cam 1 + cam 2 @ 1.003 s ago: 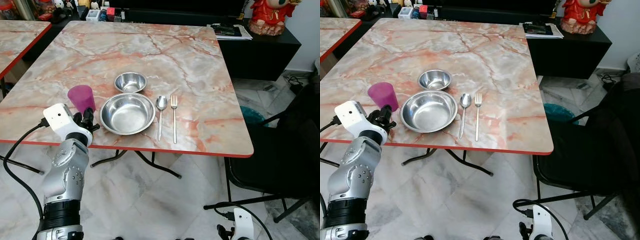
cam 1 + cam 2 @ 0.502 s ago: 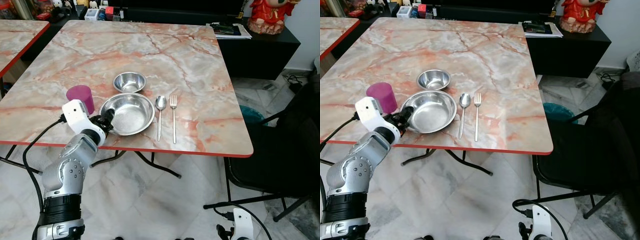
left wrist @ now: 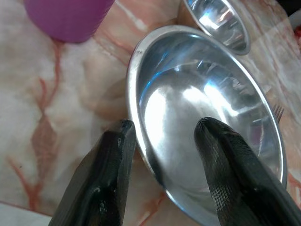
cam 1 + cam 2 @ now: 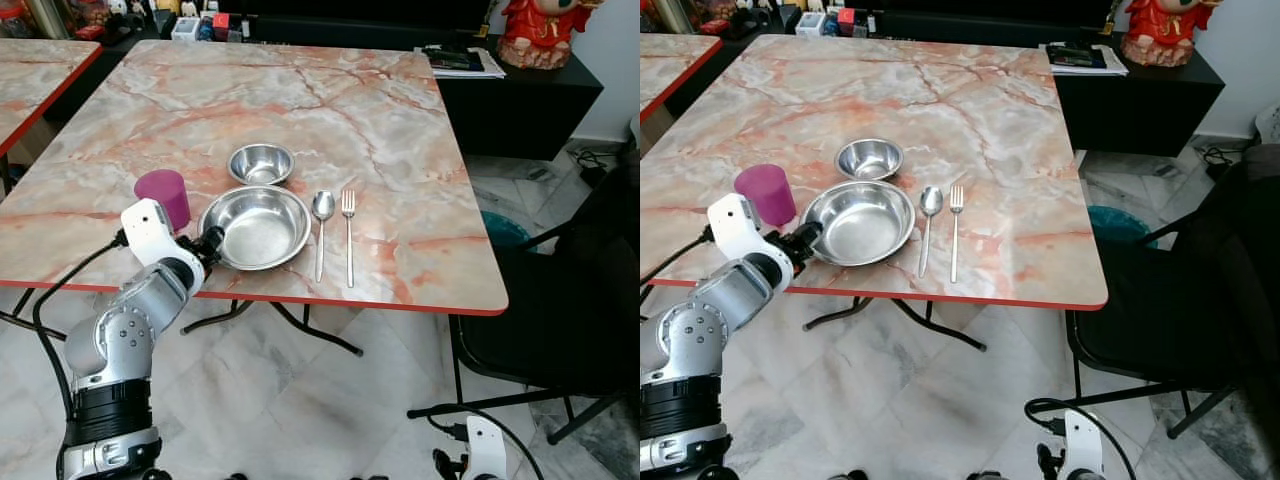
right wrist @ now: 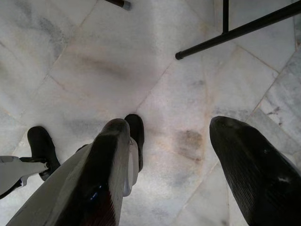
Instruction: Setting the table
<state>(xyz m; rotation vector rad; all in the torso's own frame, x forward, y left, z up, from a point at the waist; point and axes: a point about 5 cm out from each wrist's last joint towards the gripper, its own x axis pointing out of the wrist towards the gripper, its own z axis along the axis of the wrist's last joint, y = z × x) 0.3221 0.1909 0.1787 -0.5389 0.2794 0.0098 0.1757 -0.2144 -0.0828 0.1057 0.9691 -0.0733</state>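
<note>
We log: purple cup (image 3: 66,19) cropped at frame edge; small bowl (image 3: 218,23) partly cropped; right arm mostly out of frame.

A marble-patterned table (image 4: 380,130) with a red edge carries a place setting near its front edge. A large steel bowl (image 4: 255,227) sits between a purple cup (image 4: 163,196) and a spoon (image 4: 321,230) with a fork (image 4: 348,235) beside it; a small steel bowl (image 4: 261,164) stands just behind.

The left arm is reaching toward one o'clock, its left gripper (image 3: 162,129) spreading its fingers apart. The right gripper (image 5: 176,141) is hanging low, fingers parted, pointing floorward.
</note>
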